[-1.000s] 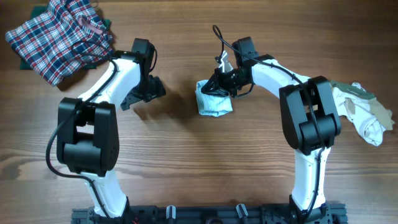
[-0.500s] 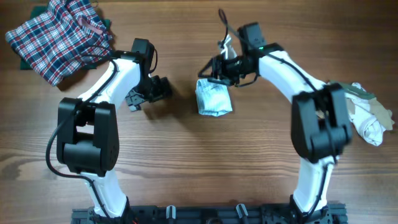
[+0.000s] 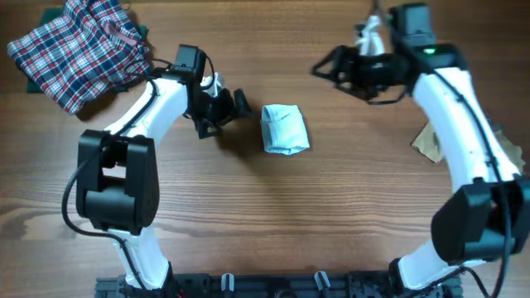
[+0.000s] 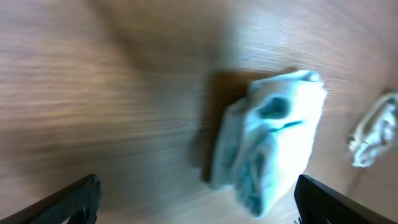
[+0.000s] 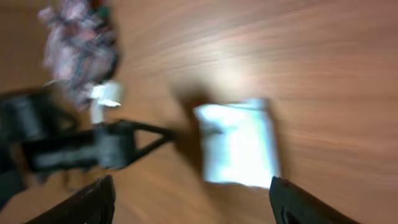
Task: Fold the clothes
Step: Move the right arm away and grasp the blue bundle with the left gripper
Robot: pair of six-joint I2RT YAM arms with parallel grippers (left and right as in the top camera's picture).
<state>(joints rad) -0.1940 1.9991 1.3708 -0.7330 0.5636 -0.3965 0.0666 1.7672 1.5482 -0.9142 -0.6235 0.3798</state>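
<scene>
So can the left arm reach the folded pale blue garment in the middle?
Probably yes: the left arm, jaws open, sits just beside the folded pale blue garment, with only bare table between them.

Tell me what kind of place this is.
Probably a robot test bench, not a home: a wooden table, a left arm and right arm fixed to a black rail at its edge, and small garments, a folded pale blue garment mid-table and a plaid garment at one corner.
</scene>
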